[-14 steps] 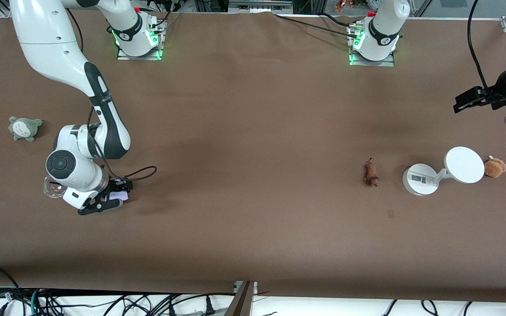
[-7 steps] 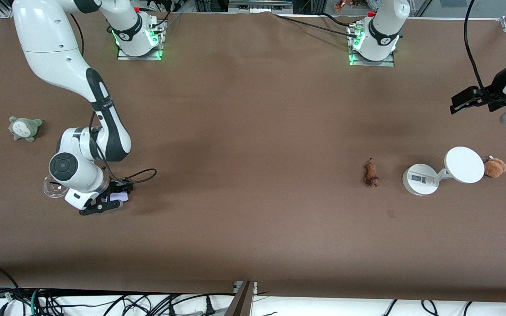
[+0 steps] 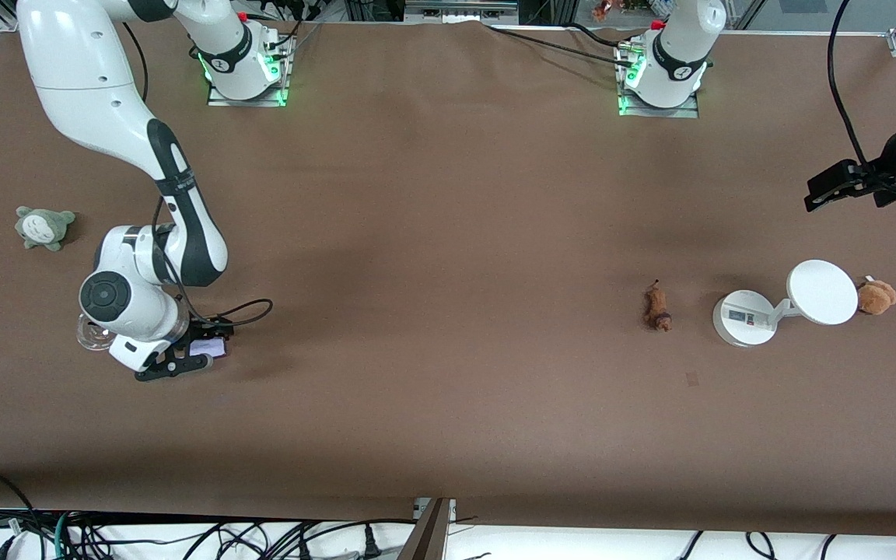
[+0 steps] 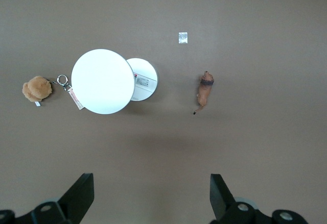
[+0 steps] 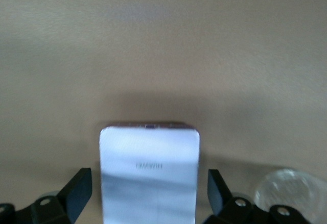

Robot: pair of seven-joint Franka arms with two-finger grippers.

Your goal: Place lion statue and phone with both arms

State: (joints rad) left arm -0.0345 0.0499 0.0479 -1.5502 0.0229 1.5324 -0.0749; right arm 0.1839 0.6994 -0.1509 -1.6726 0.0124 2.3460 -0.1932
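Straddling the phone with the right hand, fingers spread wide, not touching it, low at the right arm's end of the bench. Holding the left hand wide open and empty, high over the left arm's end. Leaving the lion statue flat on the bench beside the white stand.

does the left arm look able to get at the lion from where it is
Probably yes. The left gripper hangs open, high over the table, and the lion lies in the open, apart from the white stand, with nothing on it.

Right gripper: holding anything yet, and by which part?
Nothing held. The right gripper is open, fingers straddling the phone without touching its long edges. The left gripper is open and empty.
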